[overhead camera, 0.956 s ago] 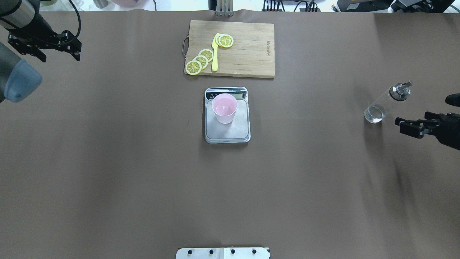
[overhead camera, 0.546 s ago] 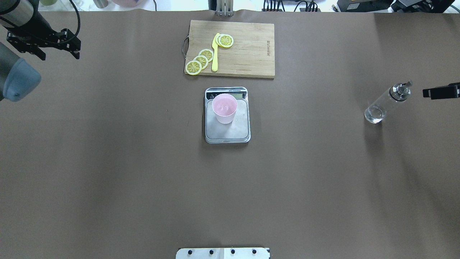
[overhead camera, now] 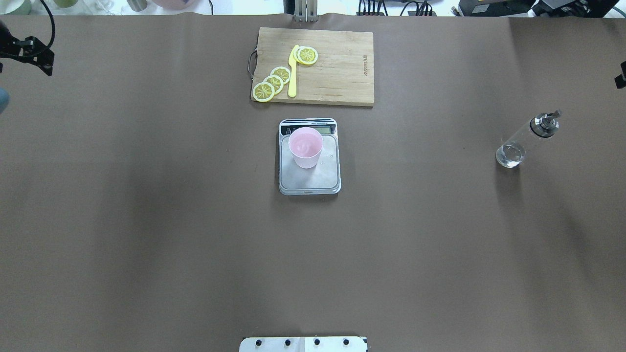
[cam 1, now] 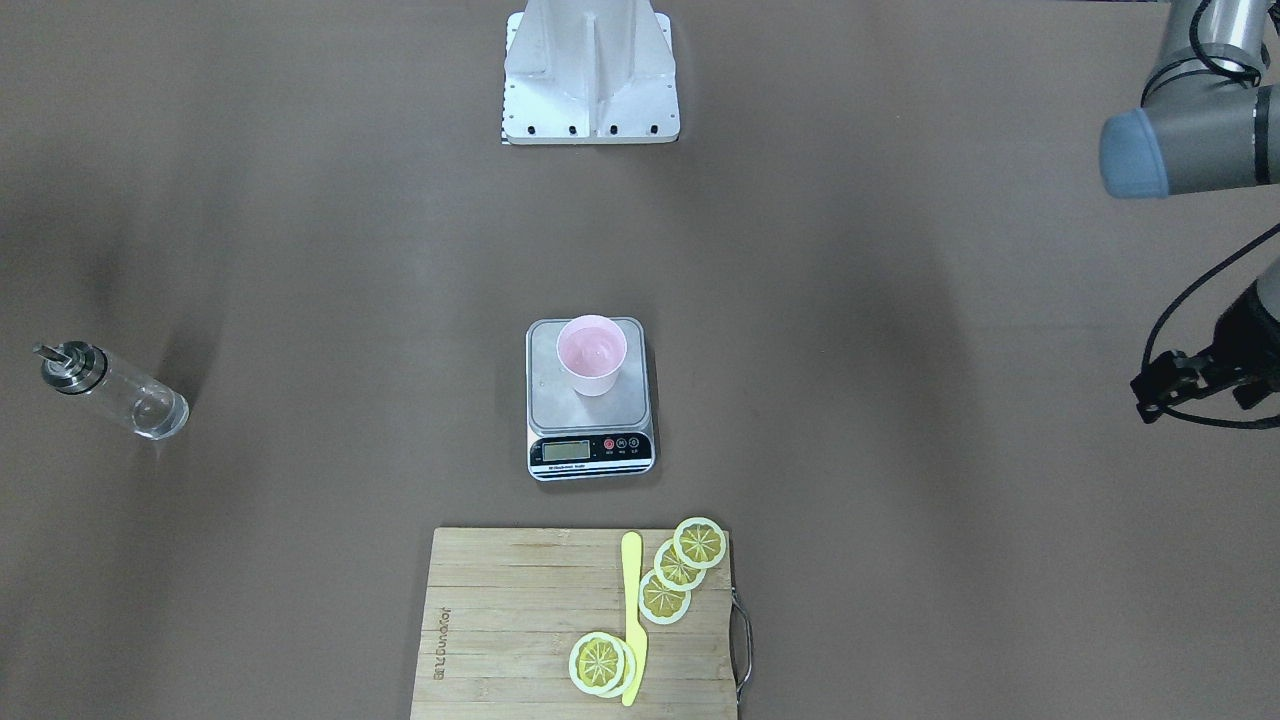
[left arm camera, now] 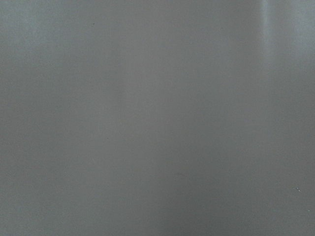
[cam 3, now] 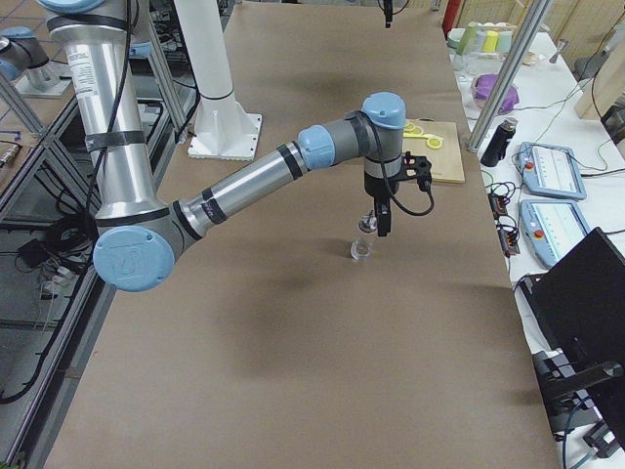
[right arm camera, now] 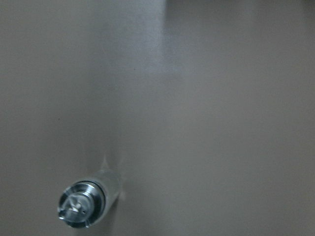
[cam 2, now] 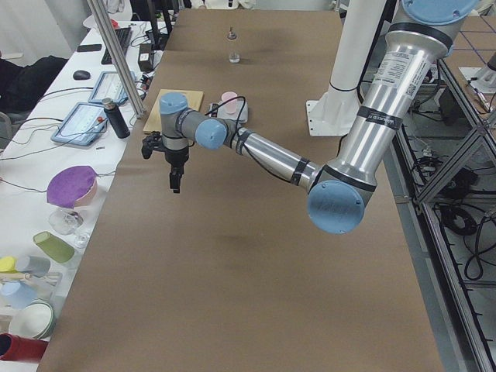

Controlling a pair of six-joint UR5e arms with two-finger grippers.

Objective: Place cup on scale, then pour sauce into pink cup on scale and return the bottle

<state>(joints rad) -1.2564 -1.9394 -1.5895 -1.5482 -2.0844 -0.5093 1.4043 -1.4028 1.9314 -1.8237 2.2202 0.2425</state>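
Note:
The pale pink cup (overhead camera: pixel 305 146) stands upright on the silver scale (overhead camera: pixel 318 181) at the table's middle; both also show in the front view, the cup (cam 1: pixel 592 355) on the scale (cam 1: pixel 560 405). The clear glass bottle (overhead camera: pixel 525 139) with its metal spout stands alone at the right, also in the front view (cam 1: pixel 110 390) and from above in the right wrist view (right arm camera: pixel 81 206). My left gripper (overhead camera: pixel 41 56) is at the far left edge, open and empty. My right gripper (overhead camera: pixel 620 80) is only a sliver at the right edge; I cannot tell its state.
A wooden cutting board (overhead camera: pixel 337 68) with several lemon slices (overhead camera: pixel 274 80) and a yellow knife (overhead camera: pixel 292 73) lies behind the scale. The robot's base plate (overhead camera: pixel 303 343) is at the near edge.
The right gripper has drawn away from the bottle, back and out to the right edge. The left gripper has moved further left. Cup, scale and bottle have not moved.

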